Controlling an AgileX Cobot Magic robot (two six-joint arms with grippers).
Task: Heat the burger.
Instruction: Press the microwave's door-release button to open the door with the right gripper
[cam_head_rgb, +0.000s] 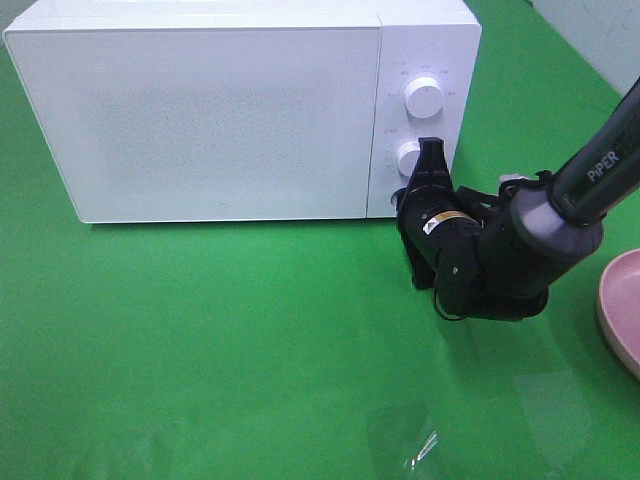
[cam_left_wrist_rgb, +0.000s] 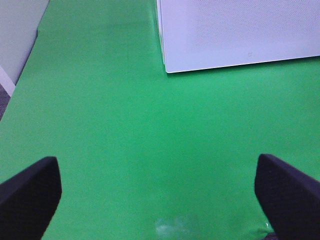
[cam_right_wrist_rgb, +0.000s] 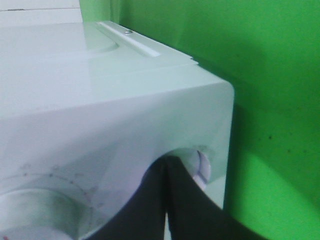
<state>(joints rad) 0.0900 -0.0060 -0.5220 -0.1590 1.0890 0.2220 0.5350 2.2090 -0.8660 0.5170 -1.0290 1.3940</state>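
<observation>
Right gripper (cam_head_rgb: 432, 147) sits just right of centre in the high view, its two dark fingers pressed together into one wedge with nothing between them. The tip rests against the round door button below the lower knob (cam_head_rgb: 406, 158) on the microwave's control panel. In the right wrist view the same gripper (cam_right_wrist_rgb: 167, 167) shows as two black fingers meeting along a thin seam, and the round door button (cam_right_wrist_rgb: 202, 166) peeks out just behind their tips. Whether the tips actually press the button or only touch it cannot be told. Its black wrist and grey arm (cam_head_rgb: 590, 175) run off toward the upper right edge of the high view.

Above that sits the upper knob (cam_head_rgb: 424, 98), apart from the gripper. The white microwave (cam_head_rgb: 220, 110) fills the upper left of the high view, its door (cam_head_rgb: 200, 120) closed flat.

Left gripper (cam_left_wrist_rgb: 159, 192) is released – its fingers (cam_left_wrist_rgb: 30, 195) stand wide apart at the lower corners of the left wrist view, over bare green cloth (cam_left_wrist_rgb: 150, 140), with the microwave (cam_left_wrist_rgb: 240, 30) at upper right.

A pink plate (cam_head_rgb: 622, 300) is cut by the right edge of the high view. The burger shows in none of the views – its place cannot be told.
</observation>
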